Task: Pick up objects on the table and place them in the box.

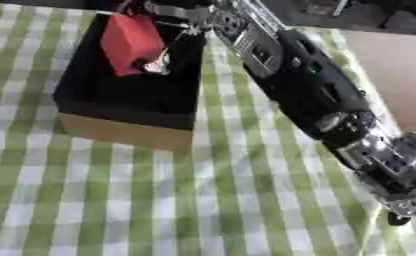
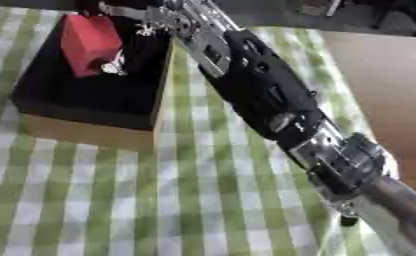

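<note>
Fingers: silver fingers (image 1: 163, 62) of the right hand (image 1: 172, 30) curl against the lower right corner of the red block (image 1: 131, 42) and seem to pinch it; the far-side contact is hidden.
Red block: held over the dark opening of the box (image 1: 124, 132), toward the box's far edge; whether it touches the box floor I cannot tell.
Block from fingers: it lies up and to the left of the fingertips, within the box's walls.
Long axis: runs from the box's far edge toward its near wall, tilted slightly left at the top.
Nearer arm: the right arm (image 1: 308, 90), crossing the box's right wall from the near right.
Left hand: not visible.
Coming move, by judgement: let go straight down into the box.
</note>
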Motion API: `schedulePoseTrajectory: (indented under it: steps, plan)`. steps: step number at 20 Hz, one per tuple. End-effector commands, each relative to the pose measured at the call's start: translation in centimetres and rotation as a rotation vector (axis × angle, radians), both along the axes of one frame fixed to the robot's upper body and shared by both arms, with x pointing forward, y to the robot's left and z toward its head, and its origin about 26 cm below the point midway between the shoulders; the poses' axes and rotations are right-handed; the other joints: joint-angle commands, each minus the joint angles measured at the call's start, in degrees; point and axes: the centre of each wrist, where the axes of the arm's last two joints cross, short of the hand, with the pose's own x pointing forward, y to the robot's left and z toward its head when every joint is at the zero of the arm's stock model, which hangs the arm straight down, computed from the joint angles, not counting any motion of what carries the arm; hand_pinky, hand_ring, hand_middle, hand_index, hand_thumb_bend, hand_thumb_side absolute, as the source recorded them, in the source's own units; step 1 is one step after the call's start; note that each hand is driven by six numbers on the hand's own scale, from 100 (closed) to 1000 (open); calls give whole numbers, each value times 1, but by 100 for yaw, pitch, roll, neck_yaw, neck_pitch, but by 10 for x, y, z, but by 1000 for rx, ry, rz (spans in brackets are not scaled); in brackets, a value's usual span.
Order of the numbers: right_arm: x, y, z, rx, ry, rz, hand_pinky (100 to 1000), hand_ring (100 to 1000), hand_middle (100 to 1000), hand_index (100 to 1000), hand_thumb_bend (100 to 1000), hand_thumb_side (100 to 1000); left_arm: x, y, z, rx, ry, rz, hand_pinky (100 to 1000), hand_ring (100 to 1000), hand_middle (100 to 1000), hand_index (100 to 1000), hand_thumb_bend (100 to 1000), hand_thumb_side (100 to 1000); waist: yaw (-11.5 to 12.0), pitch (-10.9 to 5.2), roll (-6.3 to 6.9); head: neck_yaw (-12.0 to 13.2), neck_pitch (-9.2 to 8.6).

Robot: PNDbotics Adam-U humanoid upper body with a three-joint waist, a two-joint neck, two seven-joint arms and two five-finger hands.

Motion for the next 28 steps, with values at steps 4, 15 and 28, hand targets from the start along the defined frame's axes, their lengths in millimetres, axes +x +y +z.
schedulePoseTrajectory:
  steps: [4,15,28]
  plan:
    - [-4,-9,16,-65,-64,-20,867,893,885,1000,247,805,-2,-1,7,8,-19,-9,836,531,658,752,172,787,-16,-33,-29,29,-21]
    - [-11,-24,33,-29,-86,-29,925,944,949,1000,388,774,-2,0,6,7,-14,-6,837,533,660,753,175,786,-83,-67,-2,41,-27]
    - [-45,-49,58,168,-165,-20,858,808,841,1000,100,839,-3,3,4,0,-6,13,837,533,660,753,171,788,-228,-117,46,175,-4]
